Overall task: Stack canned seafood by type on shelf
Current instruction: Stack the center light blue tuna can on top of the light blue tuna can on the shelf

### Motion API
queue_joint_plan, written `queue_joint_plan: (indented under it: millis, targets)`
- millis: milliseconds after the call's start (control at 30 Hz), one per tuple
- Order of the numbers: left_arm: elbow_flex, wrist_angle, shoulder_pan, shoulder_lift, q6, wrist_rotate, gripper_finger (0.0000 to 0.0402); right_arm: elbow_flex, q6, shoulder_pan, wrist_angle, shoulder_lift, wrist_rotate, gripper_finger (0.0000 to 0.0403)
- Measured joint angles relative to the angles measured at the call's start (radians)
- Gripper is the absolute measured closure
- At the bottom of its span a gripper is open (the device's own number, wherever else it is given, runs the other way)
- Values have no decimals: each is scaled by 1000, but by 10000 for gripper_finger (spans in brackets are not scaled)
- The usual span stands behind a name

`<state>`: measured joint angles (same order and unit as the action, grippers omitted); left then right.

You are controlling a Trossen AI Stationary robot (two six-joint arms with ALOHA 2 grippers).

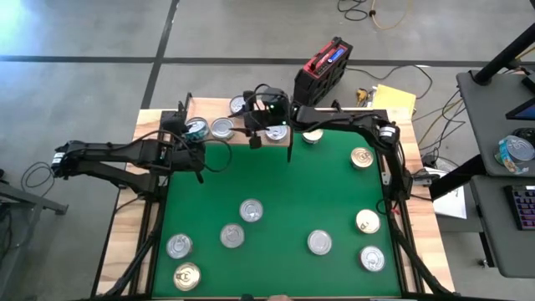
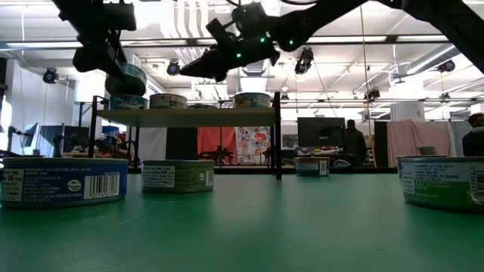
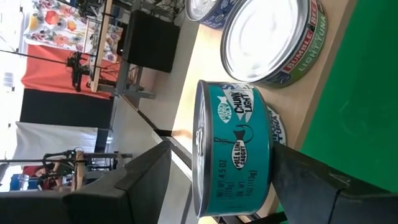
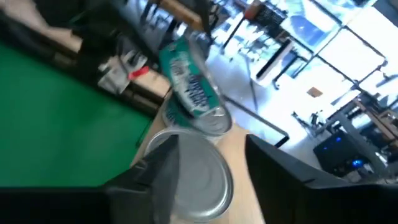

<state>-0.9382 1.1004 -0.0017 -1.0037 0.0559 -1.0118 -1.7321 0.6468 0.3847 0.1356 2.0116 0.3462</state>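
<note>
Nearest, eight loose tins [image 1: 252, 211] are scattered on the green mat [image 1: 276, 180] before the shelf [image 2: 185, 114]. At the shelf's left end, a teal tin [image 3: 233, 146] is clamped in the left gripper's [image 3: 217, 180] fingers above another tin. Over the shelf's middle, the right gripper's [image 4: 208, 168] fingers are parted, empty.

From overhead you look straight down on the whole green mat [image 1: 284, 209] and both arms, while your low camera sits at mat level, close behind a few tins, facing level across to the shelf [image 2: 185, 115] and the room beyond. Both wrist cameras sit very near the shelf, and share with the other two views the teal tin [image 3: 233, 149] over it.
</note>
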Motion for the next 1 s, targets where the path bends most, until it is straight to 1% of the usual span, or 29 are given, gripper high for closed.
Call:
queue_joint_plan:
  millis: [100,167,200,233,400,567,733,833,1000]
  targets:
    - [0,0,0,4,-10,0,157,0,-81,-11,86,33,-17,295]
    - [0,0,0,5,-13,1,157,-21,-130,-25,116,64,-53,343]
    - [0,0,0,6,-14,0,157,-38,-135,-32,126,80,-63,365]
    - [0,0,0,6,-14,0,157,-55,-137,-38,125,95,-66,379]
    - [0,-2,0,6,-14,1,157,-169,-186,-52,117,175,-85,392]
    - [0,-3,0,5,-15,1,157,-265,-201,-56,79,233,-87,394]
    - [0,-5,0,5,-19,1,157,-294,-204,-72,84,264,-71,394]
    - [0,-5,0,5,-23,1,157,-303,-204,-83,85,276,-42,394]
    - [0,-6,0,5,-29,1,157,-310,-202,-95,111,281,-43,394]
